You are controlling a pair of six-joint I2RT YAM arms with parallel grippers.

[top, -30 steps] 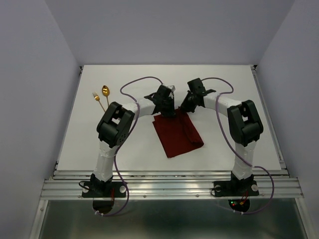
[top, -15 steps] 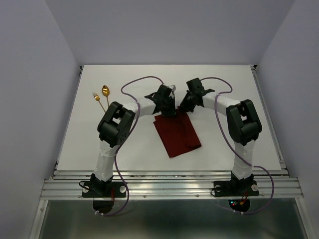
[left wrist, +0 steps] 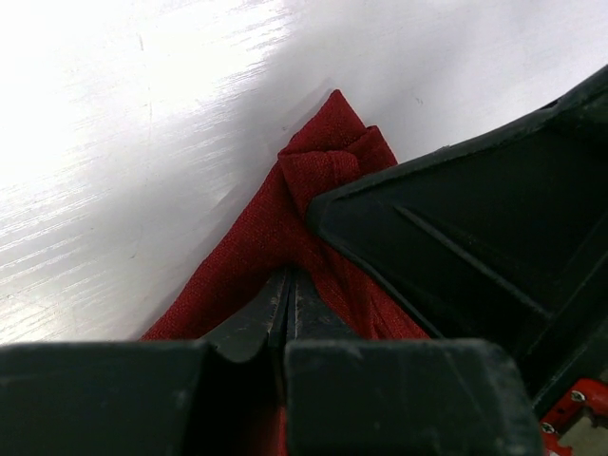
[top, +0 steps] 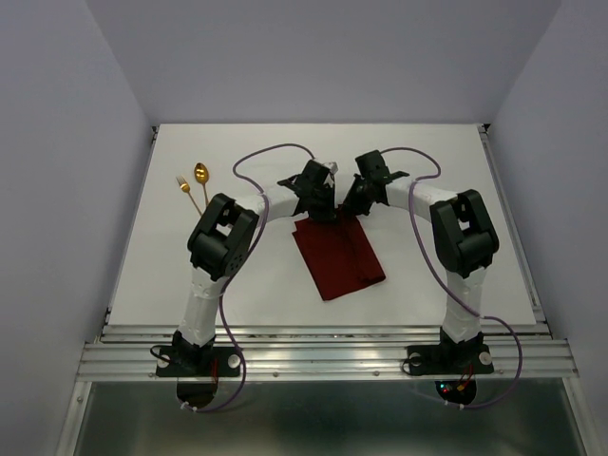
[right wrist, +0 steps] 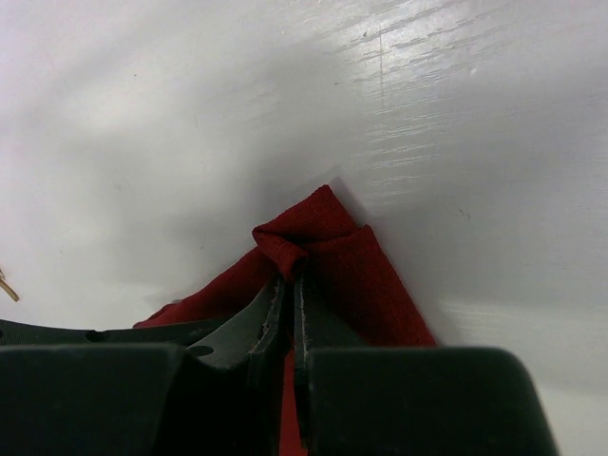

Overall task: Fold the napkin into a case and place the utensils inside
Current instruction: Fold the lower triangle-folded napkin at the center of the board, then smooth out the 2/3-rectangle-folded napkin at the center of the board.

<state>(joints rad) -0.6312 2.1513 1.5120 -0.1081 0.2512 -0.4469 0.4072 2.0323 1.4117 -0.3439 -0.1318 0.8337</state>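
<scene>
**Two Grippers Are Pinching the Red Napkin**

I am standing by the table (top: 427, 161) and watching. The left gripper (left wrist: 290, 285) is squeezing tight on a far corner of the napkin (top: 337, 258). A little bunch of cloth is poking out just past its fingertips. The right gripper (right wrist: 290, 283) is doing the same by that same far corner, just beside the left one. Both pairs of jaws are nearly closed, with only the thin cloth between them.

The napkin is lying flat on the table, reaching from the two grippers back toward the arms' bases. It is looking like a long shape with a fold line running down it, so I am guessing some folding is done. It is not looking like a thin case yet, so more folding is waiting.

The spoon (top: 200, 173) and the fork (top: 181, 184) are lying close together on the table, well off to the left of the left gripper. They are touching no cloth. Putting them inside is the last job, and it is not started.
</scene>
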